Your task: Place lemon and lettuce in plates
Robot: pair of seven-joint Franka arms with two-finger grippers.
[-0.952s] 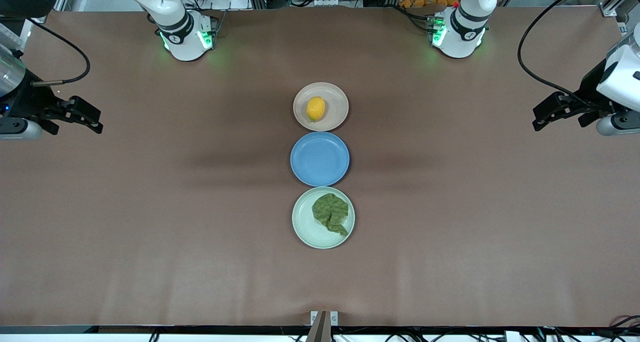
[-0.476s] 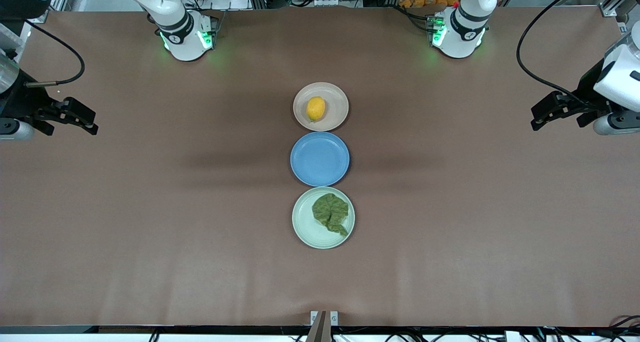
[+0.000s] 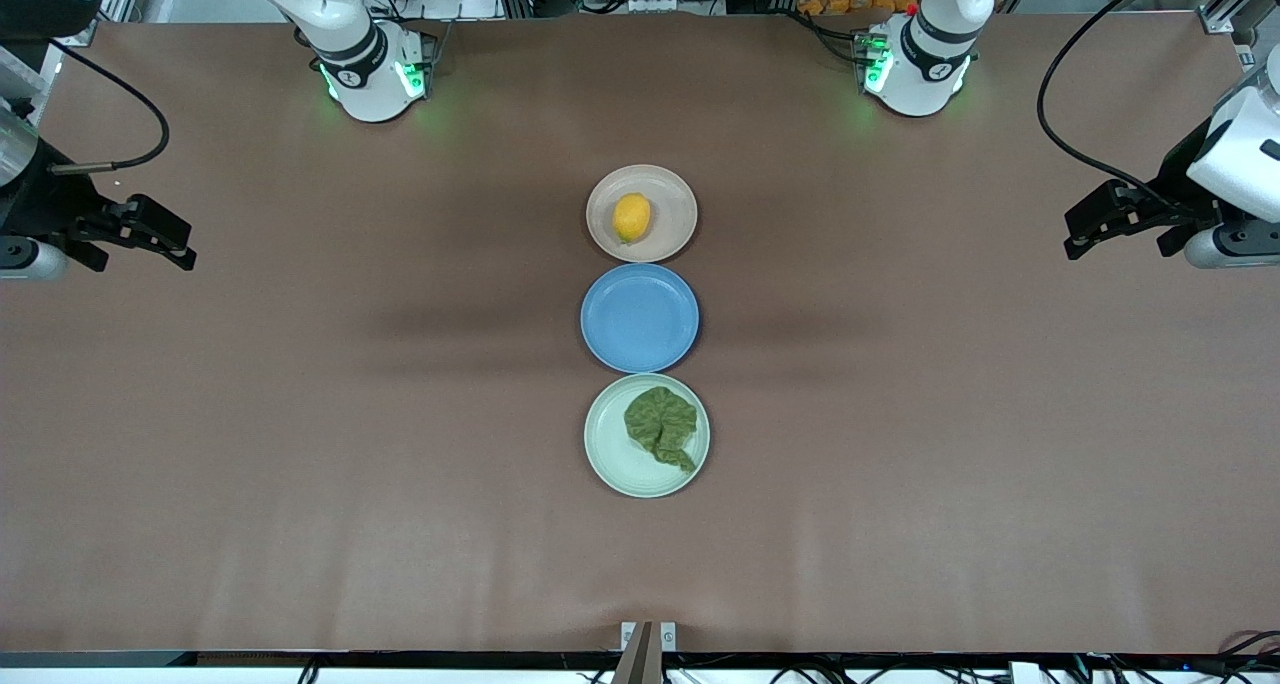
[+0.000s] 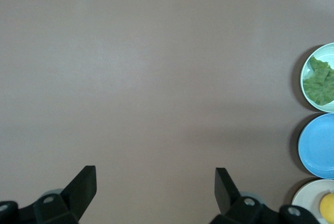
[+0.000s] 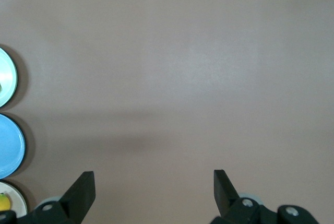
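At frame centre, the lemon [image 3: 631,217] sits in the beige plate [image 3: 672,236], the lettuce [image 3: 661,425] in the mint plate [image 3: 615,464], and the blue plate [image 3: 640,318] lies between them; the left gripper [image 3: 1080,232] and right gripper [image 3: 178,241] hang at the frame's edges, jaws apart.

The left gripper [image 3: 1078,236] hangs over the table's left-arm end, fingers spread wide. The right gripper [image 3: 180,239] hangs over the right-arm end, likewise spread.

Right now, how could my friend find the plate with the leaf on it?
Three plates sit in a row mid-table. The mint green plate is the one nearest the front camera, beside the blue plate. It alone holds the dark green lettuce; the beige plate holds the lemon.
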